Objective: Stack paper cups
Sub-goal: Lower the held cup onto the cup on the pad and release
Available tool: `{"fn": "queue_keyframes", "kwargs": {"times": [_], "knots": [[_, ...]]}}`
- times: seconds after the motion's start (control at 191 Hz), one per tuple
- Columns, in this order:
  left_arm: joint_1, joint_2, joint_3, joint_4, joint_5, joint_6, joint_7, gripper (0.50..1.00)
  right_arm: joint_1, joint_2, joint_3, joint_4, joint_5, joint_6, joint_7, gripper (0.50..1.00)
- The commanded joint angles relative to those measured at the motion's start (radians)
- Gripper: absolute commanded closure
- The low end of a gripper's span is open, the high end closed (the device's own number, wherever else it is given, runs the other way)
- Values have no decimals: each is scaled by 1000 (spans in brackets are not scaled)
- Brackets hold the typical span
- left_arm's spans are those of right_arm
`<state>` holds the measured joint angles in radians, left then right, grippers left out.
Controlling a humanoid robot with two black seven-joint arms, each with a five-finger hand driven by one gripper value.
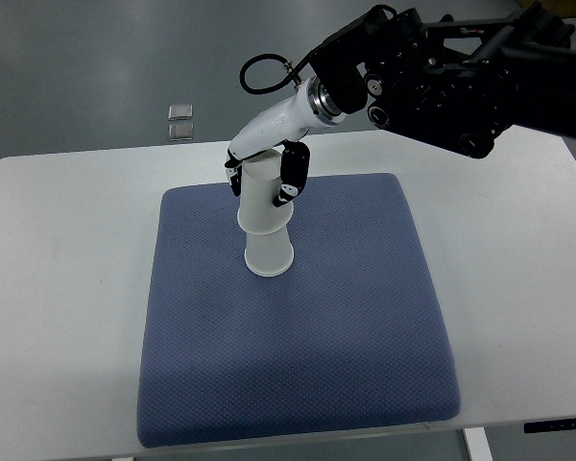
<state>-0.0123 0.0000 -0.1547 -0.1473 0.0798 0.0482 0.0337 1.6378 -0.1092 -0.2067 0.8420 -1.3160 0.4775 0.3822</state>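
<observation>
While two upside-down paper cups stand nested near the middle of the blue mat, toward its 12 o'clock half, the upper cup sits over the lower cup, whose wide rim rests on the mat. The right robot hand comes in from 1 o'clock on a black arm and grips the upper cup, dark fingers closed around its sides. The mat lies on a white surface, and two small grey squares lie on the floor beyond its 11 o'clock edge.
</observation>
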Motion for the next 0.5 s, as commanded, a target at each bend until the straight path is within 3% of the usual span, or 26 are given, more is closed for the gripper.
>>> {"fn": "queue_keyframes", "kwargs": {"times": [0.0,0.377,0.466,0.497], "knots": [[0,0,1,0,0,-1,0,500,-3,5,0,-9,0,-10,0,820],[0,0,0,0,0,-1,0,500,-38,20,0,-31,-2,-22,-3,781],[0,0,0,0,0,-1,0,500,-45,20,0,-32,-2,-36,-5,730],[0,0,0,0,0,1,0,500,-45,20,0,-32,0,-39,-5,685]]}}
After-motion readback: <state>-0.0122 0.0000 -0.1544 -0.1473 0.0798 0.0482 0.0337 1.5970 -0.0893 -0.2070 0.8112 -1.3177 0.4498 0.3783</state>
